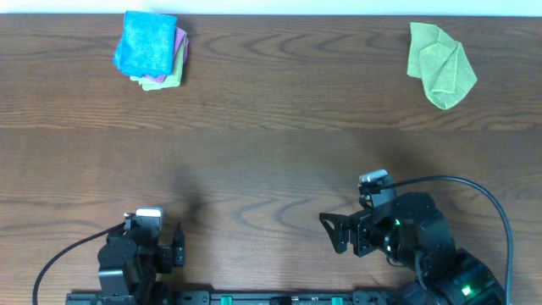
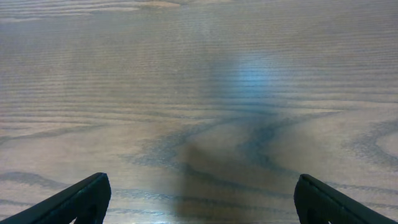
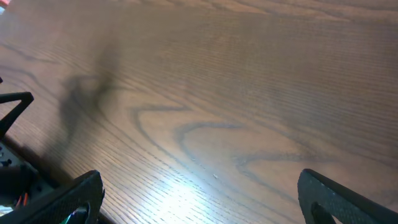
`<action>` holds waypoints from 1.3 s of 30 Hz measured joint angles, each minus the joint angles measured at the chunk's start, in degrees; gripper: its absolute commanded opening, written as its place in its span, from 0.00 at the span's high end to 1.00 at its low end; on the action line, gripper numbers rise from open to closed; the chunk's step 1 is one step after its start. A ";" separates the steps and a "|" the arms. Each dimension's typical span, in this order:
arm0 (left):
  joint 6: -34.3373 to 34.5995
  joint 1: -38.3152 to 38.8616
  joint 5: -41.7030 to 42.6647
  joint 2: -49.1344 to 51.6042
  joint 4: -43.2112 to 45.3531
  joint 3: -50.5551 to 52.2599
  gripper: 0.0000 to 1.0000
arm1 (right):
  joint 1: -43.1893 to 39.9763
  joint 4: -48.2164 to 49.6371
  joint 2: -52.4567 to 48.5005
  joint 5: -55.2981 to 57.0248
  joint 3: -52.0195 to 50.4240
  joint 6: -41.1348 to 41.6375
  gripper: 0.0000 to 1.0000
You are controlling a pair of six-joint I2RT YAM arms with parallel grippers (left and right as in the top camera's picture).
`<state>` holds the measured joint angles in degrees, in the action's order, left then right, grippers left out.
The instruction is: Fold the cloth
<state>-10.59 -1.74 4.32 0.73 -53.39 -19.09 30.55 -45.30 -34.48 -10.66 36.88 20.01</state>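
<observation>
The cloth (image 1: 146,42) lies folded atop a small stack (image 1: 172,76) at the worktop's (image 1: 271,152) far left corner. A green cloth (image 1: 440,63) lies crumpled near the far right corner. By the near edge, the left end effector (image 2: 202,194) and the right end effector (image 3: 199,194) are both spread and hold nothing.

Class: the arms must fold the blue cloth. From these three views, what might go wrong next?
1. The cloth lies on top of a purple cloth and a green cloth; a pinch may lift those too.
2. It sits at the far left, while the left gripper and right gripper are open far from it: reach may be strained.
</observation>
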 measured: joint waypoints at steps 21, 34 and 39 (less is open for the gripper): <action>0.00 0.02 0.00 -0.07 -0.13 0.00 0.05 | -17.68 -0.76 17.90 11.56 -9.75 -15.98 0.01; 0.00 0.04 0.00 -0.11 -0.13 0.00 0.05 | -30.08 -1.38 31.30 12.72 -21.57 -19.10 0.01; 0.00 0.04 0.00 -0.11 -0.13 0.00 0.05 | -31.50 -3.08 33.27 12.81 -22.29 -19.67 0.01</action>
<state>-10.59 -1.69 4.32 0.62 -53.52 -19.09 -0.95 -48.38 -1.21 2.15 14.59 0.34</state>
